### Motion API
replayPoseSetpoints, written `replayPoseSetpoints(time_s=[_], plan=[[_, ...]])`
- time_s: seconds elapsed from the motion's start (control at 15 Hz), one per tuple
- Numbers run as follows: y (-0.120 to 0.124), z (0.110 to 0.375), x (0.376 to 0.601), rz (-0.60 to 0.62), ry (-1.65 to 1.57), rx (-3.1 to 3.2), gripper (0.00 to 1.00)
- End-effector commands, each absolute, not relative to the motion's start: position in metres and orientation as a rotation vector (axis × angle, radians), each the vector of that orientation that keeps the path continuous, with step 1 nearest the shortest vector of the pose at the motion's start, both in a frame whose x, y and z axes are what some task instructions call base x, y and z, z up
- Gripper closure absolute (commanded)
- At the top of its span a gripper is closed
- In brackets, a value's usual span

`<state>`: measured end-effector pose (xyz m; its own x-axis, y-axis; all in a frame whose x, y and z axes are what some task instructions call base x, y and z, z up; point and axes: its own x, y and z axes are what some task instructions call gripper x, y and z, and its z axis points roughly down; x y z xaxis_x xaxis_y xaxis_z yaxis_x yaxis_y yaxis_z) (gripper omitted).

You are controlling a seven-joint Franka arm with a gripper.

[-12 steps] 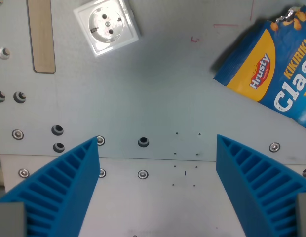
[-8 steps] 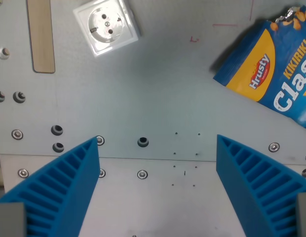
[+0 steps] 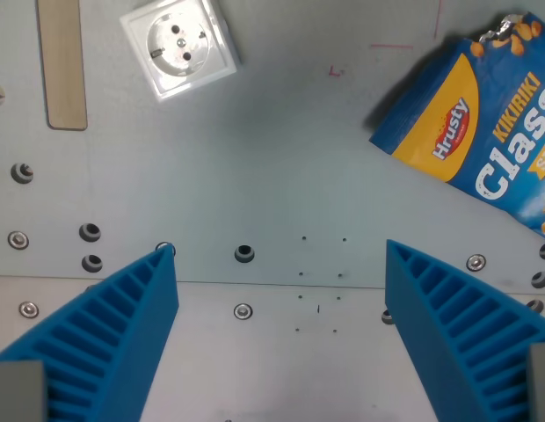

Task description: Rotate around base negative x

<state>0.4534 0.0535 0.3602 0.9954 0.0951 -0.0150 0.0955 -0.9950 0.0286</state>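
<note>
**Operator:** Report the hand point(image 3: 281, 264) condition, nearest items first.

**Technician:** Both blue ribbed fingers point(image 3: 114, 338) sit at the lower corners of the wrist view, spread wide apart with nothing between them. The hand is open and carries no load. It hangs above the tabletop point(image 3: 281, 167), apparently clear of it.

**Operator:** What lies beyond the fingers?

**Technician:** Directly past the fingertips, a row of screw heads and bore holes point(image 3: 244, 254) runs along a plate seam. Further out, at the wrist view's right, a blue and orange snack bag point(image 3: 483, 149) lies flat and partly out of view. At the far upper left, a white socket point(image 3: 178, 47) sits tilted, just beside a wooden strip point(image 3: 63, 61).

**Operator:** Where is the task's object?

**Technician:** The task names no object. It is a pure rotation of the arm about the base x axis, negative sense. The hand itself is what gets reoriented.

**Operator:** Procedure for a good result?

**Technician:** In my judgement: rotate slowly and evenly, without translating. Leave the fingers spread, since no grasp is required. Monitor the fingertip on the tilting side, as it may dip toward the tabletop. The snack bag and socket look well clear.
</note>
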Motion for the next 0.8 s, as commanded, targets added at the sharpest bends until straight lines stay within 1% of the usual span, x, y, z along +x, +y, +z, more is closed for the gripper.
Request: replayPoseSetpoints(time_s=[0.07,0.8], plan=[[0.0562,0.3630,0.4526,-0.026,0.123,2.958,0.00],[0.0562,0.3630,0.4526,-0.037,0.116,2.811,0.00]])
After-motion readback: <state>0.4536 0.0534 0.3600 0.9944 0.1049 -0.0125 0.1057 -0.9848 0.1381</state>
